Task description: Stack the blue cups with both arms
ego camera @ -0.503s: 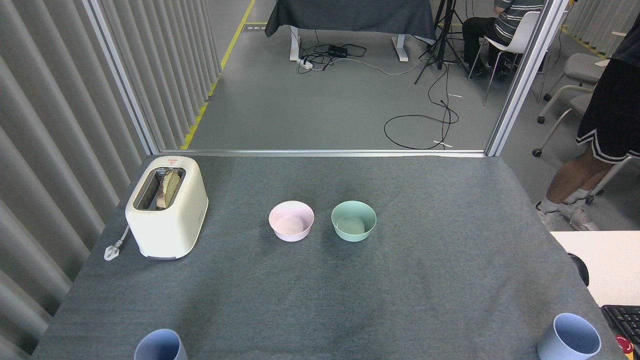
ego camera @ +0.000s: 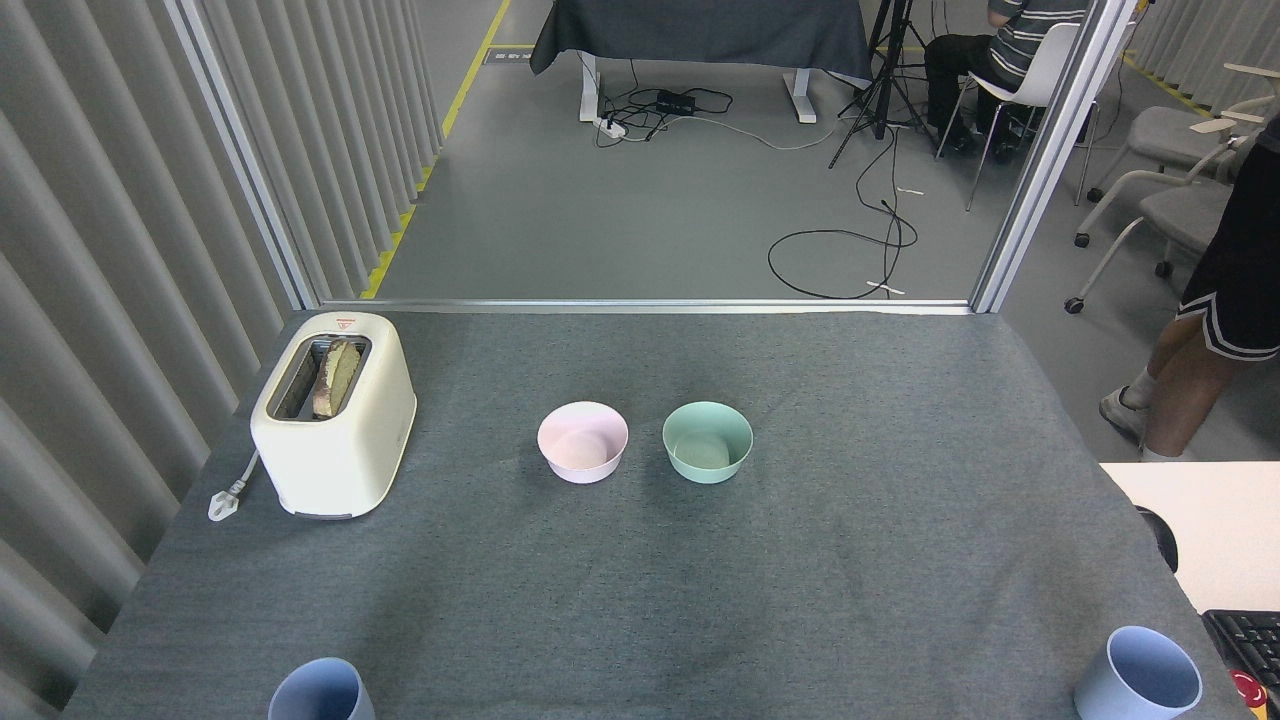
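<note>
Two pale blue cups stand upright on the grey cloth near the table's front edge. One blue cup (ego camera: 320, 692) is at the front left, cut off by the bottom of the head view. The other blue cup (ego camera: 1140, 678) is at the front right, close to the table's right edge. Both look empty and they are far apart. Neither arm nor gripper shows anywhere in the view.
A cream toaster (ego camera: 333, 414) with bread in its slot sits at the left, its plug (ego camera: 226, 499) beside it. A pink bowl (ego camera: 583, 442) and a mint-green bowl (ego camera: 707, 441) stand mid-table. A person's legs (ego camera: 1195, 370) are off the right side, by a white desk (ego camera: 1215, 530).
The person at the right has shifted a little but stands in about the same place. The cups, bowls and toaster have not moved.
</note>
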`<state>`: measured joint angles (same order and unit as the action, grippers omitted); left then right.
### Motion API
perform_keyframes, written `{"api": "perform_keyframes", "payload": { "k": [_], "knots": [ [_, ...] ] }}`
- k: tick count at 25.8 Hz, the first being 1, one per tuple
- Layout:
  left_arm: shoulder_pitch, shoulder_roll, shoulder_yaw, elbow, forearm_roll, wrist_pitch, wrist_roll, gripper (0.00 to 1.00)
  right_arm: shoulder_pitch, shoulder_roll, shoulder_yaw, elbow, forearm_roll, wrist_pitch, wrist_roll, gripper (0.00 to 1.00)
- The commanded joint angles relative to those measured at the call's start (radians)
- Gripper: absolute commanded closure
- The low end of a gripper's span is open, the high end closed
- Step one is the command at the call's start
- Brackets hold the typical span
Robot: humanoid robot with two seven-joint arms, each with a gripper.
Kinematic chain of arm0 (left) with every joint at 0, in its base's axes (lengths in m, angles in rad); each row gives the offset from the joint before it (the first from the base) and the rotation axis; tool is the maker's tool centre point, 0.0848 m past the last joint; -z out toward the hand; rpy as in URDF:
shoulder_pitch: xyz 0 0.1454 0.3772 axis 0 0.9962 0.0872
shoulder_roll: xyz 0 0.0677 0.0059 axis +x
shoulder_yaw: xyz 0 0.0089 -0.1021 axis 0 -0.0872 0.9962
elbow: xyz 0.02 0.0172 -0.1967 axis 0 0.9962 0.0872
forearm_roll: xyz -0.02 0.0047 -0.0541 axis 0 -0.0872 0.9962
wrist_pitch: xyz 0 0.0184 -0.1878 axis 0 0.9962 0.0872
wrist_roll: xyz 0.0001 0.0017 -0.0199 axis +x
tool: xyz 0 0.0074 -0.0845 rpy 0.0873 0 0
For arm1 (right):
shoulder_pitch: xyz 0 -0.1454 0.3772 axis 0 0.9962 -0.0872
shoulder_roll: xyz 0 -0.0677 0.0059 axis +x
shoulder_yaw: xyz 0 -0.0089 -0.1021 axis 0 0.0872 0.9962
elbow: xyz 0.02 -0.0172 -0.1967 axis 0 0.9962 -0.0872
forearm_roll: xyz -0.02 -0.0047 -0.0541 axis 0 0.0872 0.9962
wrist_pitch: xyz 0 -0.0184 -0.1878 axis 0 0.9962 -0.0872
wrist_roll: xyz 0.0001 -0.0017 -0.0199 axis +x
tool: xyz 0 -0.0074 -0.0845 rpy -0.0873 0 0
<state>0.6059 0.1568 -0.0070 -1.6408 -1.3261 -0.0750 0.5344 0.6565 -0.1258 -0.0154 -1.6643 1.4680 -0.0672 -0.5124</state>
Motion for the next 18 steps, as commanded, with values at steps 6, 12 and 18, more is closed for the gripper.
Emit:
{"api": "perform_keyframes", "payload": {
  "k": [6, 12, 18],
  "knots": [
    [-0.075, 0.003, -0.002, 0.069, -0.015, 0.015, -0.040, 0.01, -0.002, 0.000, 0.002, 0.003, 0.000, 0.001, 0.000, 0.00],
    [-0.126, 0.009, -0.002, 0.118, -0.030, 0.015, -0.054, 0.01, -0.002, 0.000, 0.009, 0.014, 0.002, 0.003, 0.002, 0.00],
    [-0.202, 0.007, -0.002, 0.188, -0.031, 0.015, -0.054, 0.01, -0.002, -0.002, 0.011, 0.017, 0.003, 0.003, 0.002, 0.00]
  ]
}}
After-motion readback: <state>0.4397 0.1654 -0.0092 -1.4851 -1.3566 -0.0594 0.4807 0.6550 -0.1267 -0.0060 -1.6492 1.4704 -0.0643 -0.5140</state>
